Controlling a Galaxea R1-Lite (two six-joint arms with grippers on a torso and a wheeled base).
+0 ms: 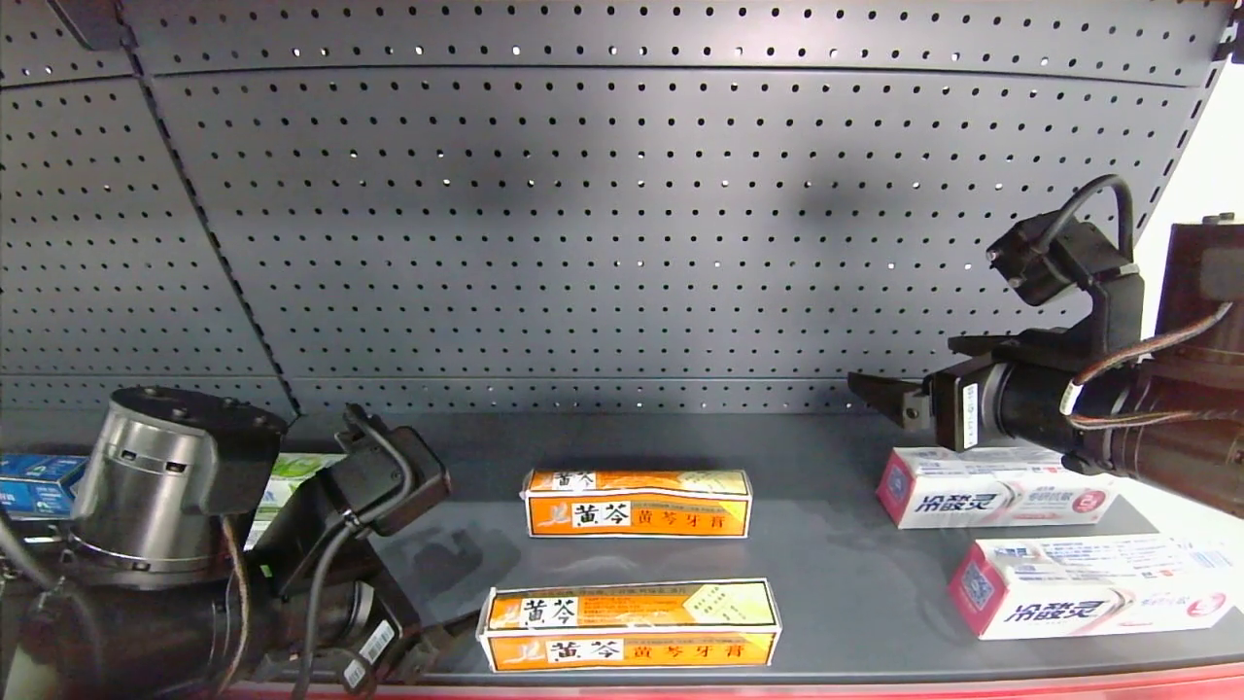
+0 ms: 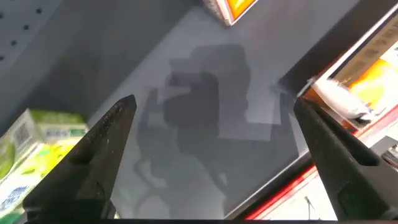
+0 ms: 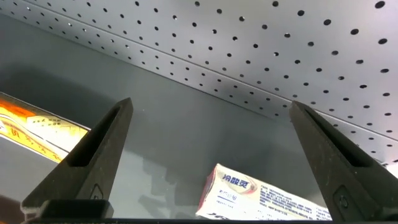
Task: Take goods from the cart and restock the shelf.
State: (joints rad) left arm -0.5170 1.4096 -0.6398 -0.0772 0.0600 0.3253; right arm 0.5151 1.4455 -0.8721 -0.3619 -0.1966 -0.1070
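- The dark grey metal shelf (image 1: pixel 836 564) has a perforated grey back panel (image 1: pixel 622 243).
- Two orange-and-white toothpaste cartons lie flat in the middle of the shelf. The rear orange carton (image 1: pixel 639 503) is well behind the front orange carton (image 1: pixel 630 624), which lies by the shelf's front edge.
- Two white-and-red toothpaste cartons lie at the right. The rear white carton (image 1: pixel 996 499) is near the front white carton (image 1: pixel 1088 586), apart from it.
- A green-and-white carton (image 1: pixel 301 467) and blue cartons (image 1: pixel 34 481) lie at the far left, partly hidden by the left arm.
- The left tool (image 2: pixel 214 102) is low at the shelf's front left. Its fingers are spread apart over bare shelf with nothing between them.
- The right tool (image 3: pixel 211 103) hangs above the shelf, just over the rear white carton's left end. Its fingers are spread apart and hold nothing.
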